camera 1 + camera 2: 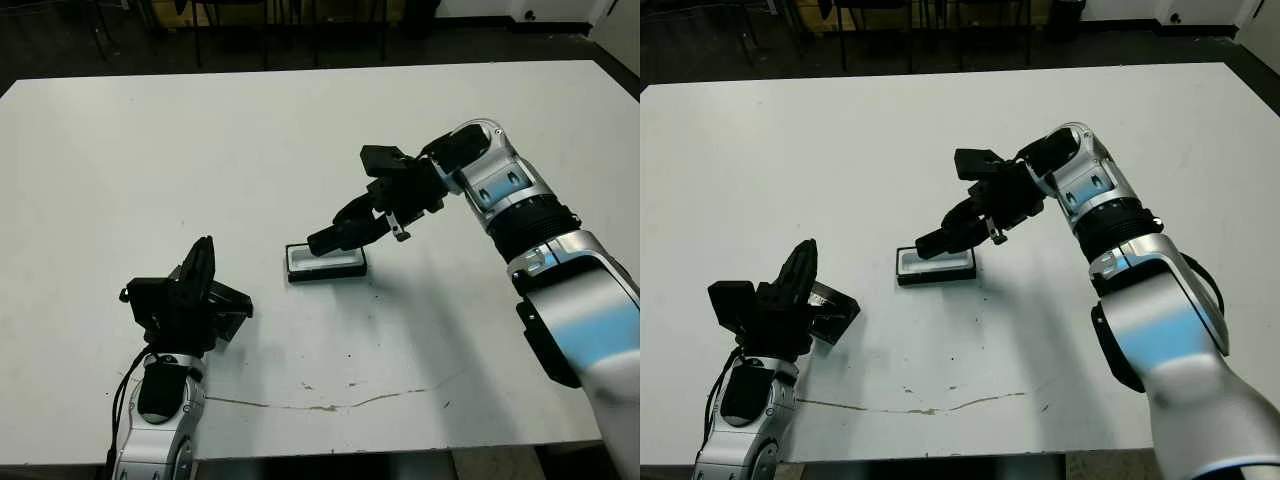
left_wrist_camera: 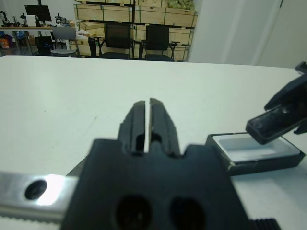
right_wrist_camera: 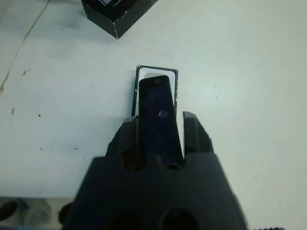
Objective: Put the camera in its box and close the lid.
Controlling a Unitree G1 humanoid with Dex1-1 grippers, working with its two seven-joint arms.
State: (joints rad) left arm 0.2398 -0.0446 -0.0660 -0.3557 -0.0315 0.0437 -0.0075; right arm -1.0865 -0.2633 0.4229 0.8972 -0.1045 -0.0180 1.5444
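A: Right wrist view has our right gripper (image 3: 160, 132) pinching the camera (image 3: 158, 110) between its fingers, the bar pointing lengthwise at the box (image 3: 157, 84), which sits at centre frame on the table (image 3: 249, 72).

B: Agreed. In the left eye view the camera hangs over the box (image 1: 326, 262), just left of centre, tilted nose-down. We should level it, keep it parallel to the long walls, then lower before letting go.

A: Our left gripper (image 2: 145, 117) is pressed together, with only a slit between the fingers, and holds nothing. It sits at lower left in the left eye view, over the lid (image 1: 228, 318).

B: What we can't settle: whether the camera's tip already touches the lining. It looks slightly clear, but the gripper hides the far wall.

A: The lid is mostly hidden too. We see one shiny strip of our own gripper at the lower left of the left wrist view.
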